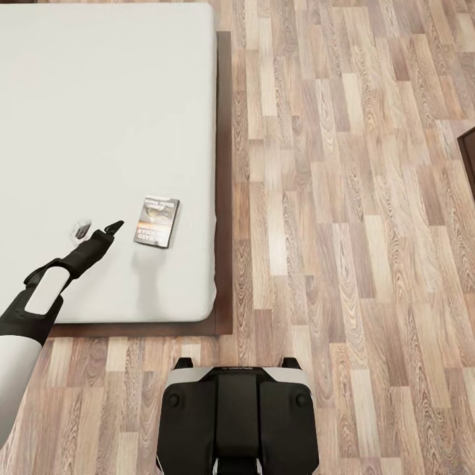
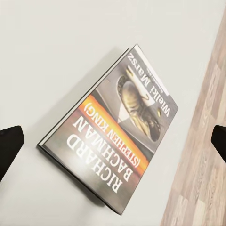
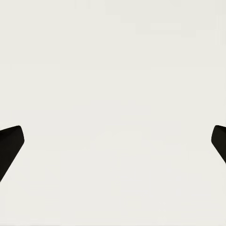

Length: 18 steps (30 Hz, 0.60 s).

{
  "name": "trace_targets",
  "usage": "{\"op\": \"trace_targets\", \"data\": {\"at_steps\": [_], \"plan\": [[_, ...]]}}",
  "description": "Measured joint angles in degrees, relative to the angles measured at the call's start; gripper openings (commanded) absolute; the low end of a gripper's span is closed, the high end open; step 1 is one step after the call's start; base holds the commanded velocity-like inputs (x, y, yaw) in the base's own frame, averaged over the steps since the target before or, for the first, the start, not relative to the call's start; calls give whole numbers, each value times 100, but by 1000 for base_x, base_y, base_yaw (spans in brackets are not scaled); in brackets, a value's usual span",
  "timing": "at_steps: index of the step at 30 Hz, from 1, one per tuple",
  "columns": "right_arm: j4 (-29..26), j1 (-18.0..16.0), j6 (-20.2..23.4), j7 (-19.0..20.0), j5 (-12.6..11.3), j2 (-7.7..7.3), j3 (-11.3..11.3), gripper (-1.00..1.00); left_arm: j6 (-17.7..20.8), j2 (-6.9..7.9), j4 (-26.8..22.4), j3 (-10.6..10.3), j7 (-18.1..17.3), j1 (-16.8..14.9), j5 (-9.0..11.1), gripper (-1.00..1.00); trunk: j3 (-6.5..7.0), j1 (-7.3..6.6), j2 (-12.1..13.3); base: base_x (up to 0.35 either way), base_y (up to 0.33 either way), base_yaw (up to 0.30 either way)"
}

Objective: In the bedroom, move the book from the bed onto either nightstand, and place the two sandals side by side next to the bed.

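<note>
The small grey paperback book with an orange band lies flat on the big white bed (near its edge). The black left gripper, jaws wide apart, hangs just beside it. The right gripper's jaws are apart too.

We stand at the foot of the bed, our base on the floor just before its frame; the bed takes the left of the head view, the floor runs along its right side and in front of it; the book lies flat on the mattress, near the right edge and toward the near end; our left gripper hangs over the mattress just to the left of the book, apart from it; in the left wrist view the book lies between the fingertips, with the mattress edge and floor beyond it; a piece of furniture sits at the far right, well apart from the bed.
</note>
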Motion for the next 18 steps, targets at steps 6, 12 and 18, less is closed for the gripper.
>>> {"op": "trace_targets", "data": {"at_steps": [6, 12, 18], "plan": [[0, 0, 0, 0, 1, 0, 0, 100, 1, 0, -16, 0, 1, 0, 0, 100, -43, -1, 0, 100, 0, 0], [0, 0, 0, 0, 3, 0, 0, 100, 2, 0, -47, 0, 2, 0, 0, 100, -57, -1, 0, 133, 0, 0], [0, 0, 0, 0, 3, 4, 5, 100, 4, 0, -68, 0, 2, 0, -4, 100, -62, -1, 0, 109, 0, 0]]}}
